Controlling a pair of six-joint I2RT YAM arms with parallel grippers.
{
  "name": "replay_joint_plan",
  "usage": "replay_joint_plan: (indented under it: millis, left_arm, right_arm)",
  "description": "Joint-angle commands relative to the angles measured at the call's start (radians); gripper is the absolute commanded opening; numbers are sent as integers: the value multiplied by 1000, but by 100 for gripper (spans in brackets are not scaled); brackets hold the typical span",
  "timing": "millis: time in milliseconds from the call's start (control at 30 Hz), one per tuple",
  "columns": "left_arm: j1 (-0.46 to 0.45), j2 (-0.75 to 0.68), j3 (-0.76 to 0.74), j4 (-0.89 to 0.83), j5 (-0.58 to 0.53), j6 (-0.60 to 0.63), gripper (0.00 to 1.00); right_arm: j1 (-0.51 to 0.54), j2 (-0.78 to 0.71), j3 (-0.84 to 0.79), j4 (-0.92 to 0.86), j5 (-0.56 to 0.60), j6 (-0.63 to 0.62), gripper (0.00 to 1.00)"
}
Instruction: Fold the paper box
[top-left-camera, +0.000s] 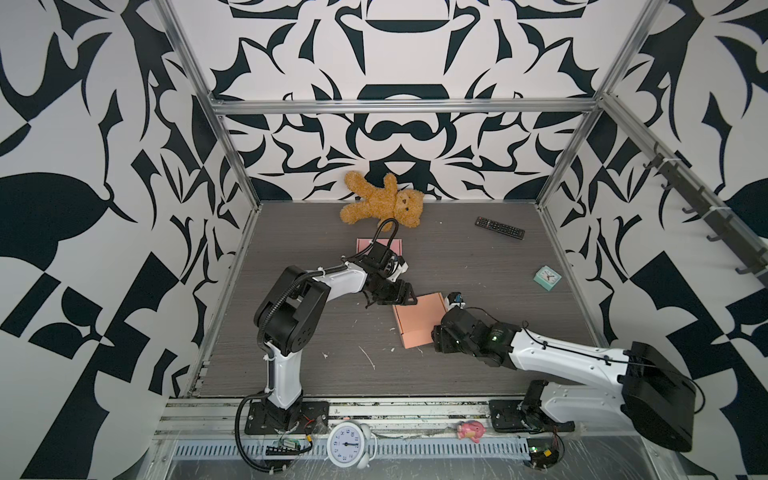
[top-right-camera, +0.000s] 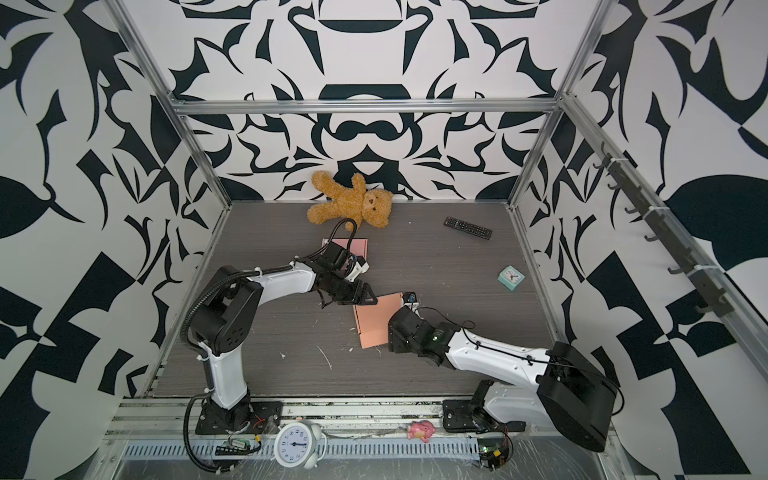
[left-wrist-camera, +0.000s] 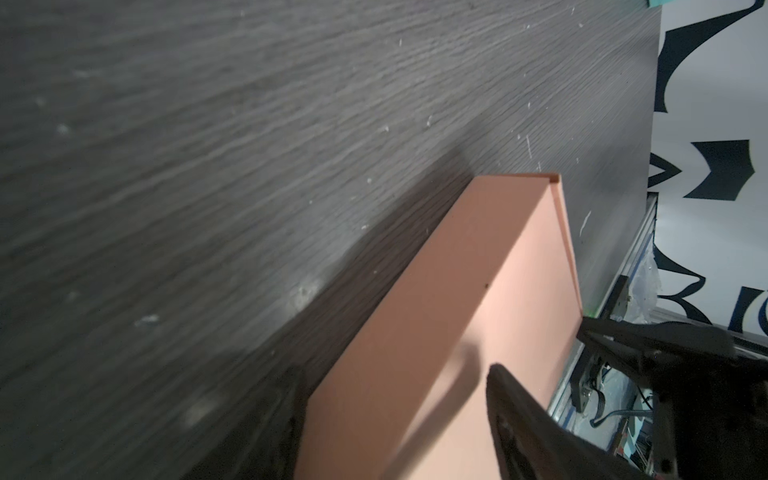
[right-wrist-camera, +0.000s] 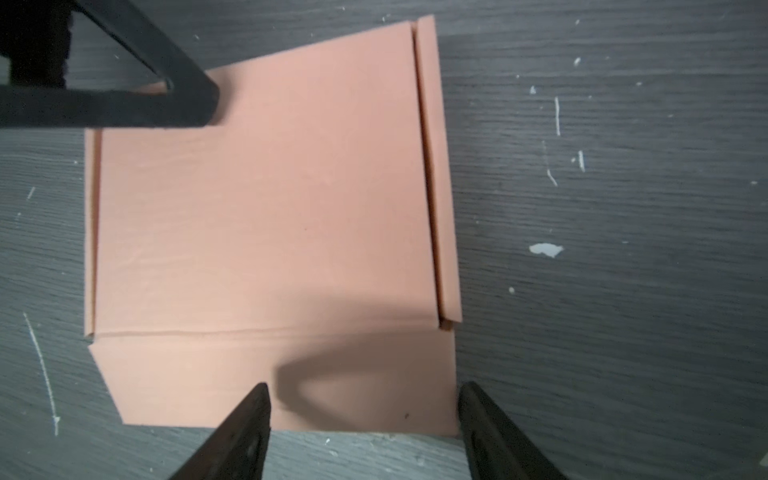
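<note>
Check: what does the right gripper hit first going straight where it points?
Likely the paper box: the open right gripper points at its front flap, which lies between its jaws in the right wrist view. How far off it is remains unclear.

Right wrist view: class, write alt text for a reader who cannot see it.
A pink paper box, lid down, sits on a dark wood-grain table, just beyond the open right gripper. The left gripper reaches over one far corner.
</note>
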Motion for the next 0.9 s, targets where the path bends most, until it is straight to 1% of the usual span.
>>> replay_joint_plan:
  millis: [0,200,400,667,867]
  left_arm:
    - [-1,-67,-34,1,19,9,70]
    - [-19,-108,-74,7,16,2,69]
    - [-24,-116,-76,6,17,-3,68]
    - [-44,-109,-87,6,29,-9,66]
    - [-61,-134,-120,7,24,-19,65]
  right_arm:
    - [5,-15,-1,-9,33,10,73]
    - [6,8,0,-13,41,1,72]
    - [6,53,8,19,19,-5,71]
    - [5,91,28,33,30,-23,71]
    - [6,130,54,60,30,-35,71]
